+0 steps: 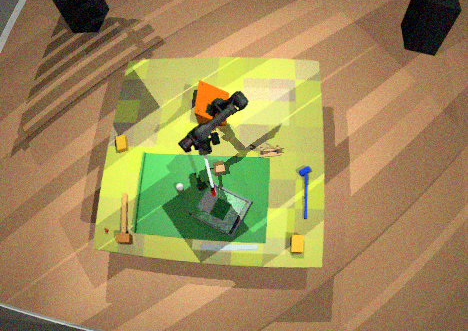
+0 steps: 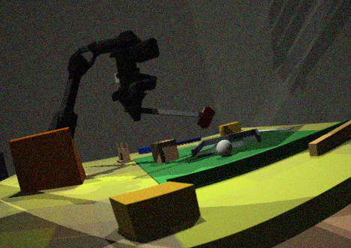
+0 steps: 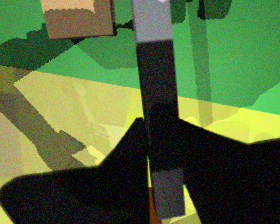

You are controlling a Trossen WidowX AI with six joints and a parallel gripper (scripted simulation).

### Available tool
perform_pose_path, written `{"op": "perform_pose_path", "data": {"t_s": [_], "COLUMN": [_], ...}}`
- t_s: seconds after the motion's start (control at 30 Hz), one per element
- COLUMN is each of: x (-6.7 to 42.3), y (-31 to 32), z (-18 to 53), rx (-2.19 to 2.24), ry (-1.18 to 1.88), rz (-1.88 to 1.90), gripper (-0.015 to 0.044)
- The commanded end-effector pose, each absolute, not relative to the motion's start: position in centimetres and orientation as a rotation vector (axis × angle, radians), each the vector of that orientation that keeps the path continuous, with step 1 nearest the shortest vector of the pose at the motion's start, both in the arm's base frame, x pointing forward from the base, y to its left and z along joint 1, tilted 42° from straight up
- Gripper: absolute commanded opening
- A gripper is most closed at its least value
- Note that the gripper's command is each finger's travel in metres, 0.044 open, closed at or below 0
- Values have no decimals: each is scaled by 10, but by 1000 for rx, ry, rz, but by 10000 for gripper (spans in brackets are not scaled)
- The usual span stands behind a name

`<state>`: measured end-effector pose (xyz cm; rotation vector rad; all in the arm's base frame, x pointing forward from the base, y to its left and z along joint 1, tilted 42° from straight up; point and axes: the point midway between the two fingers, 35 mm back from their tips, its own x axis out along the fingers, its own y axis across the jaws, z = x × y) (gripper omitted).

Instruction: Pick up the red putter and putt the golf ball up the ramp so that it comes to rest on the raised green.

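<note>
My gripper point(image 1: 204, 150) point(image 2: 136, 113) point(image 3: 152, 122) is shut on the grip end of the red putter point(image 1: 209, 175) point(image 2: 173, 112) point(image 3: 152, 60) and holds it in the air, near level. Its red head point(image 1: 214, 192) point(image 2: 205, 117) hangs over the near corner of the raised green point(image 1: 220, 210) point(image 2: 240, 135), a grey-framed square with a ramp. The white golf ball point(image 1: 179, 186) point(image 2: 224, 147) rests on the dark green mat point(image 1: 155, 219) point(image 2: 195, 165) point(image 3: 241, 50), left of the ramp and apart from the putter head.
A tan cube point(image 1: 219, 167) point(image 2: 164, 150) point(image 3: 78, 17) sits on the mat near the gripper. An orange block point(image 1: 206, 99) point(image 2: 45, 158), yellow blocks point(image 1: 121, 143) point(image 1: 297, 243) point(image 2: 155, 207), a blue putter point(image 1: 305, 191), a wooden putter point(image 1: 124, 219) point(image 2: 330, 139) and a small wooden stand point(image 1: 271, 151) point(image 2: 123, 153) lie around.
</note>
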<state>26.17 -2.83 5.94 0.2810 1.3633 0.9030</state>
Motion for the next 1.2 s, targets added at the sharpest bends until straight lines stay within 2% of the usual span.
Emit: {"op": "perform_pose_path", "data": {"t_s": [0.0,0.37,1.17], "x": [258,236,233], "y": [-61,-112,-85], "z": [38,-4,-34], "rx": [452,787,787], "ry": [1476,1663,1662], "rz": [712,345,347], "gripper": [0,0,0]}}
